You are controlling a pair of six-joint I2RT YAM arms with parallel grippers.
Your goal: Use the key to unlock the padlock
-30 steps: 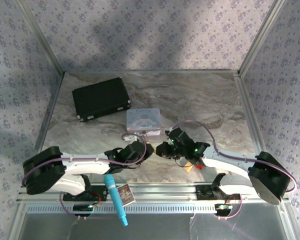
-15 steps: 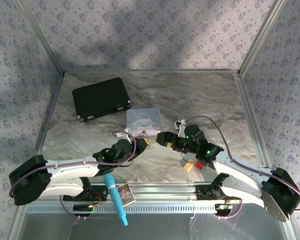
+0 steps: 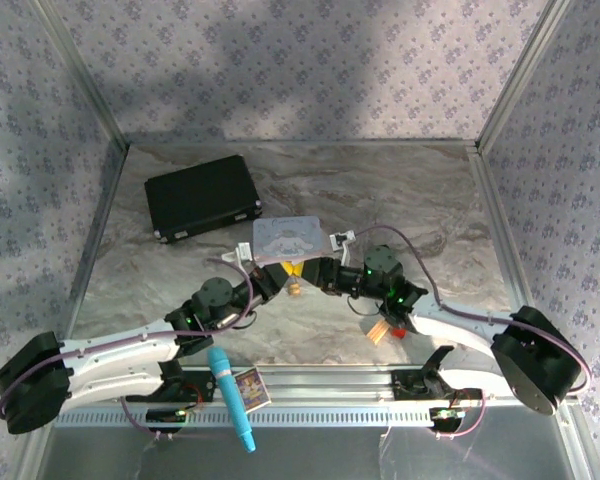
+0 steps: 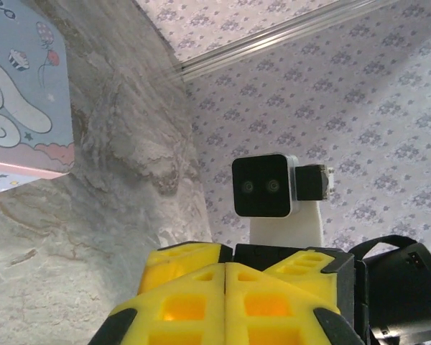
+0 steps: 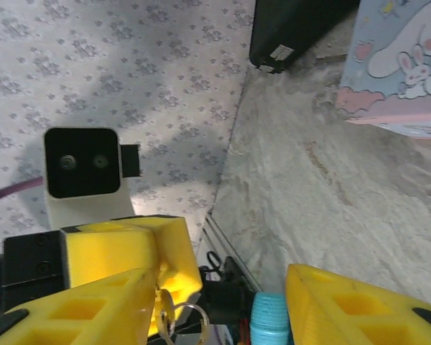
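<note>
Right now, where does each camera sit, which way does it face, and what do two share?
Top external: above and behind the bases, looking down on the marble table; left arm and right arm meet near the pastel tin box.
Left wrist: on the left arm, facing the right wrist's camera; left gripper below, shut on the padlock.
Right wrist: on the right arm, facing the left wrist's camera past the open right gripper.
Shared: both wrist views catch that box and each other's camera.

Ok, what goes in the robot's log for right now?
left gripper: shut on padlock | right gripper: open, at the padlock | place: in front of pastel tin
</note>
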